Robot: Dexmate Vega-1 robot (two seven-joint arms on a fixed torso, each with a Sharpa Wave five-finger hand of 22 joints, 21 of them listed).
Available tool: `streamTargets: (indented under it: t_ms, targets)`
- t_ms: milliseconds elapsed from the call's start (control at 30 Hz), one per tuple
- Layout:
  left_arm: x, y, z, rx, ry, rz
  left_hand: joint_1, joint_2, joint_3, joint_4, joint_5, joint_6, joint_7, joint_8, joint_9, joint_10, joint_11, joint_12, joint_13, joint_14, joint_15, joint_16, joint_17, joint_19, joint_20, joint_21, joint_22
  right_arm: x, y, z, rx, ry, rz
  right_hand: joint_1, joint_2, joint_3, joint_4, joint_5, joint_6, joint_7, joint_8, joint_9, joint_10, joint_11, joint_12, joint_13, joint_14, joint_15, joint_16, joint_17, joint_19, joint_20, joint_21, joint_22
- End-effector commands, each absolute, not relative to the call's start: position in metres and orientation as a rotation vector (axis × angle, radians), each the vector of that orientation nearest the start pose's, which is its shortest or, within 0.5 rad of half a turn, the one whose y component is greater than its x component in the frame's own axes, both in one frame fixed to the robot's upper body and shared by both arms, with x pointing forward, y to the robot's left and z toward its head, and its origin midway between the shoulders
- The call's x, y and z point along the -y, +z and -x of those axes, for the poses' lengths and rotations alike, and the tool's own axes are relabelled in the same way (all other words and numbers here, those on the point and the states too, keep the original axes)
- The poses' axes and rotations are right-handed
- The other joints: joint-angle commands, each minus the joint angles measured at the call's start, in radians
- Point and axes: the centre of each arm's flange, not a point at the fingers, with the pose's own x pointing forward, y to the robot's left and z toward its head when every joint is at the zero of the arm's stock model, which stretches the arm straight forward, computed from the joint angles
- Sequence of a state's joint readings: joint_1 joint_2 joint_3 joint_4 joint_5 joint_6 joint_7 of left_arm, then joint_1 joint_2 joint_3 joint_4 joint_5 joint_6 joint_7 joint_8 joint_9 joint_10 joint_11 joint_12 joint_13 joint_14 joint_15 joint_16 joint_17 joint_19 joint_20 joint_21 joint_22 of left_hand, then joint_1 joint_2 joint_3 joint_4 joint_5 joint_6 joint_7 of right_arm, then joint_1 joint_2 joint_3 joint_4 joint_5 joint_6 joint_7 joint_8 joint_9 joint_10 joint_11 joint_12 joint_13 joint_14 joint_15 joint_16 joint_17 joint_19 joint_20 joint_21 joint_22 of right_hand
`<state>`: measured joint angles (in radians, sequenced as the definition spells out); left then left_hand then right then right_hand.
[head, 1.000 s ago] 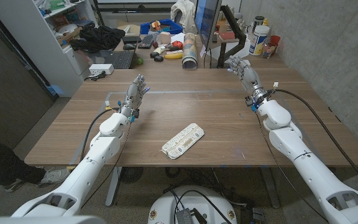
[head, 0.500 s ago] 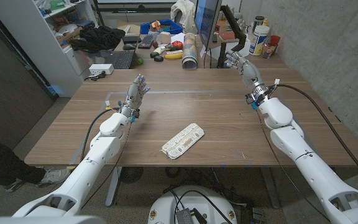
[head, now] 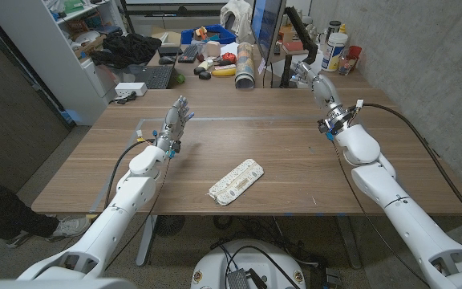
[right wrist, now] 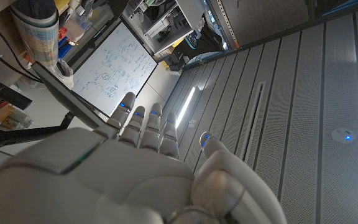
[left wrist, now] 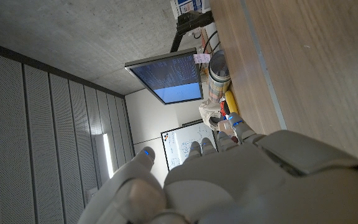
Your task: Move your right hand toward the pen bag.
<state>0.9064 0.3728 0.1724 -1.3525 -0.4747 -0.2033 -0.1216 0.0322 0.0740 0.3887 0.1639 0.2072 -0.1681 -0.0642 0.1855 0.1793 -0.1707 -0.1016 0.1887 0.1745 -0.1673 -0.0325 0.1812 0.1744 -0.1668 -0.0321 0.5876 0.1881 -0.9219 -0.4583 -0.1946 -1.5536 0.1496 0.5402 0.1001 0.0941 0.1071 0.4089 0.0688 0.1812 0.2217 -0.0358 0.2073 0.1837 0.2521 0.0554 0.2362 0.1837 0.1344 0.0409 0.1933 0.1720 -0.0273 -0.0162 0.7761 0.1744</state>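
My right hand (head: 311,82) hung empty, fingers loosely extended, over the table's far edge, well apart from the pen bag (head: 237,181); my left hand (head: 177,117) was empty too, fingers apart. The bag lay diagonally mid-table, nearer its front edge: flat, pale, patterned. I judged it light and soft, best pinched across its middle.
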Motion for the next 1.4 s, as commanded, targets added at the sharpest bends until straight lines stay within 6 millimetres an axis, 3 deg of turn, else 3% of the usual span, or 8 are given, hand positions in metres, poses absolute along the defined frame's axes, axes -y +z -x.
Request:
streamTargets:
  t_ms: [33, 400, 600, 1400]
  targets:
    - [-0.288, -0.027, -0.645, 0.6, -0.205, 0.026, 0.0, 0.04, -0.003, 0.002, 0.004, -0.04, -0.006, 0.005, 0.002, -0.013, 0.001, 0.007, 0.004, -0.032, -0.037, 0.007, 0.003, -0.118, -0.054, -0.001, 0.004, 0.249, 0.063, -0.532, 1.145, 0.26, 0.474, 0.013, 0.006, 0.004, -0.005, 0.006, 0.013, -0.001, 0.003, 0.003, 0.01, -0.001, 0.004, 0.002, 0.015, -0.002, 0.007, 0.003, 0.005, 0.0, 0.0, 0.003]
    - [-0.288, -0.028, -0.646, 0.597, -0.202, 0.025, 0.0, 0.04, -0.004, 0.002, 0.004, -0.04, -0.007, 0.005, 0.002, -0.013, -0.004, 0.007, 0.005, -0.032, -0.037, 0.006, 0.003, -0.117, -0.055, -0.002, 0.004, 0.247, 0.064, -0.521, 1.179, 0.256, 0.543, 0.018, 0.004, 0.008, -0.01, 0.006, 0.027, -0.004, 0.003, 0.002, 0.034, 0.003, 0.01, 0.002, 0.032, -0.005, 0.007, 0.003, 0.013, 0.005, -0.005, 0.003]
    - [-0.29, -0.028, -0.647, 0.595, -0.202, 0.027, 0.0, 0.041, -0.005, 0.002, 0.004, -0.039, -0.007, 0.005, 0.002, -0.013, -0.003, 0.007, 0.005, -0.032, -0.037, 0.006, 0.003, -0.117, -0.054, -0.003, 0.004, 0.242, 0.068, -0.515, 1.214, 0.246, 0.585, 0.026, 0.004, 0.014, -0.017, 0.006, 0.058, -0.006, 0.007, 0.002, 0.076, 0.002, 0.021, 0.002, 0.079, -0.017, 0.015, 0.002, 0.042, 0.01, -0.004, 0.003]
    - [-0.295, -0.029, -0.648, 0.591, -0.201, 0.024, 0.002, 0.042, -0.008, 0.001, 0.004, -0.032, -0.013, 0.006, 0.002, -0.013, -0.001, 0.006, 0.005, -0.031, -0.036, 0.007, 0.003, -0.115, -0.054, -0.005, 0.004, 0.223, 0.07, -0.499, 1.251, 0.265, 0.769, 0.041, 0.008, 0.026, -0.03, 0.005, 0.079, -0.01, 0.005, 0.002, 0.085, -0.002, 0.018, 0.002, 0.09, -0.021, 0.007, 0.0, 0.052, 0.008, -0.012, 0.003]
